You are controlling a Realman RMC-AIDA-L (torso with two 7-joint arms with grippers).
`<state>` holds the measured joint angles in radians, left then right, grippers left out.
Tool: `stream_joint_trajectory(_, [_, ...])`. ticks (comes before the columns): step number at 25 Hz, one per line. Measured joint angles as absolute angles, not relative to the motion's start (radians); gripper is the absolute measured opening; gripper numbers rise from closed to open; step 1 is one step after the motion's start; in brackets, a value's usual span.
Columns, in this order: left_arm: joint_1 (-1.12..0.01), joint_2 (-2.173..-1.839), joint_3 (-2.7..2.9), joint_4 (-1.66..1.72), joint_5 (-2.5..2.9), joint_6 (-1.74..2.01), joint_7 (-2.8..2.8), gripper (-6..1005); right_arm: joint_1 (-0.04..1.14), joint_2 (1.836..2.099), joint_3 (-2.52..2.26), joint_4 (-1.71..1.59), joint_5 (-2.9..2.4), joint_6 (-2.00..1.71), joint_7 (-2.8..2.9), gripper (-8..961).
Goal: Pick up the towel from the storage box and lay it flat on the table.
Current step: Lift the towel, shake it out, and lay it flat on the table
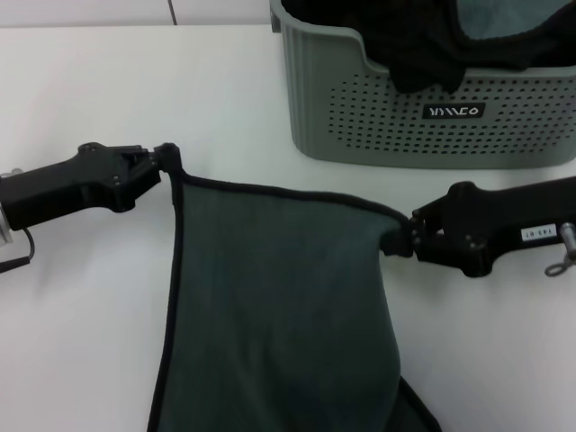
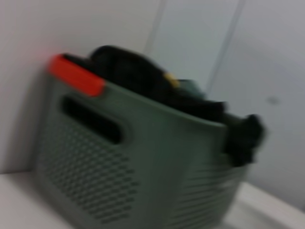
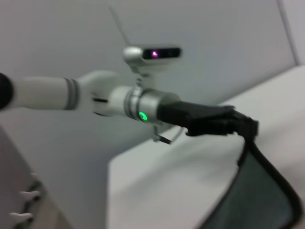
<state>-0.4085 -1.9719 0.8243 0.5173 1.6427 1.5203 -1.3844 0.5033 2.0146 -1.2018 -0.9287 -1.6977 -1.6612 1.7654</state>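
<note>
**Towel stretched between both pincers, out of the box and over the bench**

From the head view I see the towel (image 1: 283,306) held up by its two upper corners and spread wide in front of the storage box (image 1: 432,108); its black-edged top runs taut from one corner to the other, and the cloth hangs down toward me and runs off the lower edge of the picture. The left pincer (image 1: 165,157) is clamped together on the left corner; the right pincer (image 1: 402,236) is clamped together on the right corner, which sits lower and nearer to me than the left one. The white bench (image 1: 81,342) shows on both sides of the cloth. I cannot tell from this view how much of the towel rests on the bench.

The storage box stands at the far right of the bench, well clear of the towel; a black cloth (image 1: 432,49) spills over its front rim, with a lighter teal cloth (image 1: 490,20) behind it.

The left wrist view gives me none of the towel; it looks at the storage box (image 2: 133,171) end-on, showing a handle slot (image 2: 93,119) and a red tab (image 2: 76,75) on the rim that the head view does not show. The right wrist view looks across at the other arm; there the left pincer (image 3: 248,128) pinches the towel (image 3: 259,200) corner, and a green light (image 3: 142,115) glows on that wrist.
</note>
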Motion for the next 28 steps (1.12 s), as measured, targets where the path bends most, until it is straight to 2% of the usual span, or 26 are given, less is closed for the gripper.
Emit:
stream_joint_trajectory(10, [-0.429,-1.987,0.801,0.524,1.651,1.375,-1.381,28,0.570,2.019,-1.234,-0.948,-1.821,-1.483,1.836,39])
stream_joint_trajectory(21, [-0.445,-1.991,0.789,0.521,1.652,1.294,-1.380,29,0.720,2.023,-1.361,-0.959,-2.042,-1.311,1.947,40])
stream_joint_trajectory(28, [-0.437,-2.002,0.769,0.518,1.652,1.280,-1.378,31,0.732,2.026,-1.505,-1.034,-2.129,-1.211,2.005,40])
